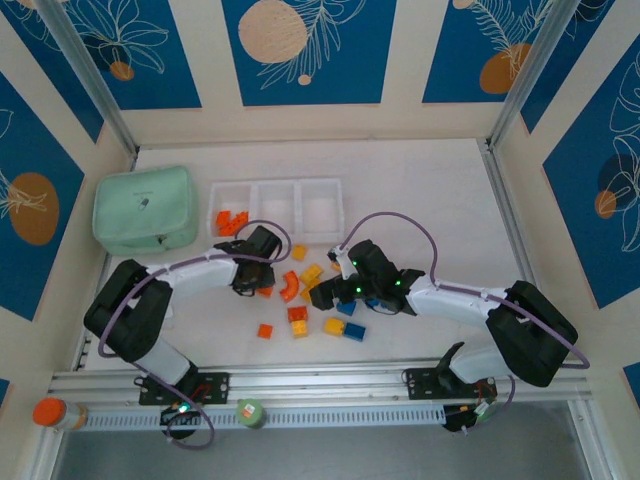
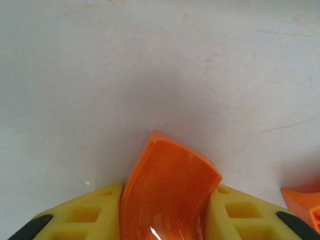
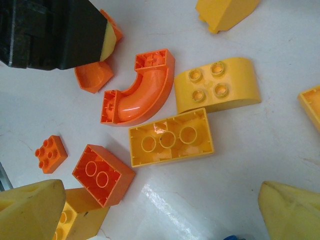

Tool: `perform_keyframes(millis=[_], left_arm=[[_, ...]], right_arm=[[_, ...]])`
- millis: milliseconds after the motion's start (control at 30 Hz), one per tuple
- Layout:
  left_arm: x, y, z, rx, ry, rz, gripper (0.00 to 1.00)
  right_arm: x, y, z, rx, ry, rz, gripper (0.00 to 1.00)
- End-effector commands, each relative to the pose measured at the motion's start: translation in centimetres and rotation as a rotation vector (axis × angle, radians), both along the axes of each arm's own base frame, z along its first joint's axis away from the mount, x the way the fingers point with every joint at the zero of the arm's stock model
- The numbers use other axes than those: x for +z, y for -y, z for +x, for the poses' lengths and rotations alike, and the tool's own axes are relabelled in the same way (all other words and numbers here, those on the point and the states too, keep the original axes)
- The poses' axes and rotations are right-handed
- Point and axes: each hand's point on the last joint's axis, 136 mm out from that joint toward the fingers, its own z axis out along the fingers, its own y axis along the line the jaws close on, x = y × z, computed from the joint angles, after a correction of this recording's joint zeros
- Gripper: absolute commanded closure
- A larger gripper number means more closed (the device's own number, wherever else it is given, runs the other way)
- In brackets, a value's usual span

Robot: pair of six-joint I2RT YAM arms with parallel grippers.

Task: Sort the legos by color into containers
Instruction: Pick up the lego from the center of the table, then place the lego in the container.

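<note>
We see the white translucent tray (image 1: 299, 208) at the far side of the counter (image 1: 420, 200), its three square compartments side by side; the leftmost holds a heap of orange bricks (image 1: 231, 222). Other legos lie loose nearer the arms: a curved orange piece (image 3: 141, 90) just beside a round-topped yellow brick (image 3: 218, 85) and an upturned yellow brick (image 3: 171, 137), with an upturned orange brick (image 3: 103, 175), a small four-stud orange brick (image 3: 51, 153) and two blue bricks (image 1: 354, 331) near. One orange scooped piece (image 2: 165, 170) sits between the left end effector (image 2: 166, 189) pads.

the left tool (image 2: 166, 222) clamps a glossy orange lego (image 2: 170, 175) between its yellow fingers (image 2: 90, 217); pale worktop (image 2: 150, 65) lies beyond. another orange lego (image 2: 306, 206) shows at the lower right edge.
</note>
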Motion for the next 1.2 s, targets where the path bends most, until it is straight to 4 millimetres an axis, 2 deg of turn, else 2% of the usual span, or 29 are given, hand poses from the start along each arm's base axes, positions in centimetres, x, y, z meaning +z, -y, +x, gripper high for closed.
perform_keyframes(millis=[0,233,367,533,733,933,1100,1167], left_arm=[[1.3,-0.1,-0.2,-0.031,0.018,-0.006,0.7],[4.7,-1.6,0.0,-0.048,0.089,0.028,0.7],[7.5,-2.8,0.9,-0.043,0.151,0.038,0.71],[10.4,-3.9,3.3,-0.027,0.213,0.023,0.72],[13.1,-4.6,8.0,-0.019,0.258,-0.004,0.73],[14.2,-4.9,12.7,0.005,0.294,-0.035,0.73],[12.2,-5.5,16.2,0.03,0.255,-0.069,0.72],[11.4,-6.7,17.3,0.055,0.24,-0.038,0.73]], right_arm=[[0.8,-0.3,0.1,0.001,0.009,-0.001,0.01],[3.2,-0.9,0.2,0.005,0.018,0.012,0.01],[4.4,-1.4,0.6,-0.004,0.019,0.028,0.01],[6.1,-2.2,1.3,-0.017,0.026,0.067,0.01],[7.2,-2.9,2.3,-0.034,0.037,0.1,0.01],[7.5,-2.8,3.5,-0.047,0.052,0.11,0.01],[7.6,-2.5,4.5,-0.063,0.036,0.129,0.01],[7.6,-2.4,4.8,-0.067,0.041,0.131,0.01]])
